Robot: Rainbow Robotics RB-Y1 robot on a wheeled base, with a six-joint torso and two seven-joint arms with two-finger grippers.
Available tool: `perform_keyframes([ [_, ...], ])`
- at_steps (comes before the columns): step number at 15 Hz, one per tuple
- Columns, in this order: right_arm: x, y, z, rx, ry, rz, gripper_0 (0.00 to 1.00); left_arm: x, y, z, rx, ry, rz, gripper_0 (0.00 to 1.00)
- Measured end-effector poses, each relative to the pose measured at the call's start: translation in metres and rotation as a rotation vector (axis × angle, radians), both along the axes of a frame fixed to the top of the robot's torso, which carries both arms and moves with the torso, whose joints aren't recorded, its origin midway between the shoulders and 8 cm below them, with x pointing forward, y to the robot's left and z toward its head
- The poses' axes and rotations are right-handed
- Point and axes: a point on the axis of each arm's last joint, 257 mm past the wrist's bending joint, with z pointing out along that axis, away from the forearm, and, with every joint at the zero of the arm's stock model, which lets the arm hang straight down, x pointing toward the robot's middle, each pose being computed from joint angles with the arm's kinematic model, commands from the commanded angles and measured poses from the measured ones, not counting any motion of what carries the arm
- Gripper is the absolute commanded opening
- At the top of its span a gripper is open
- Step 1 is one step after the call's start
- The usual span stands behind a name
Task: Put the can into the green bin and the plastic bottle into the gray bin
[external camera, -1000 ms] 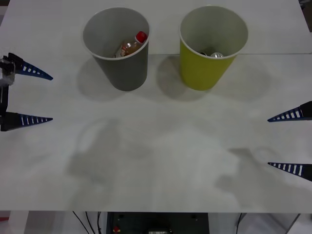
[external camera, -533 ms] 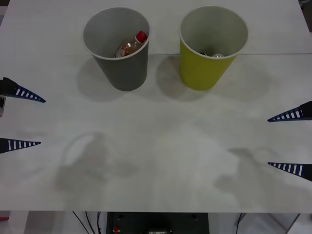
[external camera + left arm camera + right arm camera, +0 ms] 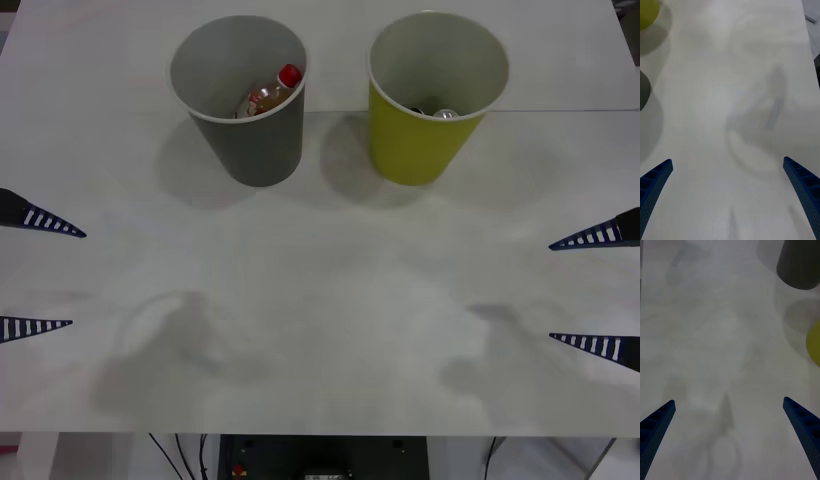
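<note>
Two grippers hang spread and empty at the table (image 3: pixel 330 300) edges, left gripper (image 3: pixel 35 275) and right gripper (image 3: pixel 595 290), touching nothing. Little can go wrong now, I reckon, unless an arm swings forward and tips a bin. Farther off, the bottle (image 3: pixel 268 93) lies in the gray bin (image 3: pixel 250 140), the can (image 3: pixel 444 113) in the green bin (image 3: pixel 420 145).

A white table (image 3: pixel 320 300) carries the gray bin (image 3: pixel 250 130) beside the green bin (image 3: pixel 420 140).

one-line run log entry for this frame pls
red-capped clear plastic bottle: in dark gray bin | silver can: in yellow-green bin | left gripper: open, empty | right gripper: open, empty
</note>
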Motion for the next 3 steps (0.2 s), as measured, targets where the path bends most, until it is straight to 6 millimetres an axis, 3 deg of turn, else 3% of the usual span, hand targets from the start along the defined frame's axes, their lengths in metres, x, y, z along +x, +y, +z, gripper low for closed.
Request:
perform_keyframes([
  [3,0.0000,0.0000,0.0000,0.000,0.000,0.000,1.00,-0.0003,-0.0018,0.0012,-0.005,-0.003,-0.005,1.00],
])
